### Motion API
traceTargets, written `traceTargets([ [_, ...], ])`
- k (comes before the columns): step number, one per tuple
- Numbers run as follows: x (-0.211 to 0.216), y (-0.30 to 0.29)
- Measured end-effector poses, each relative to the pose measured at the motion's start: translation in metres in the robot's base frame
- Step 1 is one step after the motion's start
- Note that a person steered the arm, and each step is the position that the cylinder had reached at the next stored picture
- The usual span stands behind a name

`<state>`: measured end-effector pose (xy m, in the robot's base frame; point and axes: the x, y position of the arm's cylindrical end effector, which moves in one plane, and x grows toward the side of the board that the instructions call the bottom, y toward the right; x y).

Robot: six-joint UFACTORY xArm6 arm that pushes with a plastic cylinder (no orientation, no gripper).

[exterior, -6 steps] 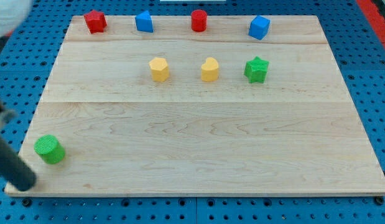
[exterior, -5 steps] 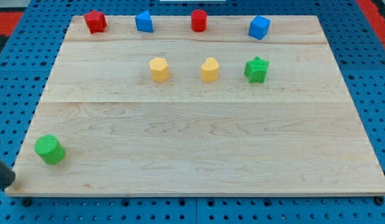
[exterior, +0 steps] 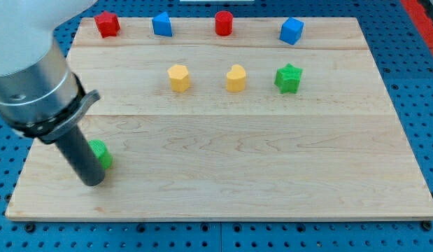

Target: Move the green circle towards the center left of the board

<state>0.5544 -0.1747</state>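
Note:
The green circle (exterior: 102, 154) lies on the wooden board (exterior: 223, 161) at the view's left, below the middle, mostly hidden behind my rod. My tip (exterior: 94, 180) rests on the board just below and to the left of the green circle, touching or nearly touching it. The arm's grey body fills the view's upper left corner.
Along the view's top stand a red block (exterior: 107, 24), a blue block (exterior: 161, 24), a red cylinder (exterior: 224, 23) and a blue cube (exterior: 292, 31). Below them are a yellow hexagon-like block (exterior: 178, 78), a yellow heart-like block (exterior: 236, 78) and a green star (exterior: 288, 78).
The arm has swung in from the view's bottom left onto the board. The green circle has shifted right and up from the bottom left corner.

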Motion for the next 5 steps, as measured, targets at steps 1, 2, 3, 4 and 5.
traceTargets([
  [1,-0.058,0.0],
  [2,-0.085,0.0],
  [3,-0.084,-0.021],
  [4,-0.086,-0.039],
  [5,-0.101,-0.025],
])
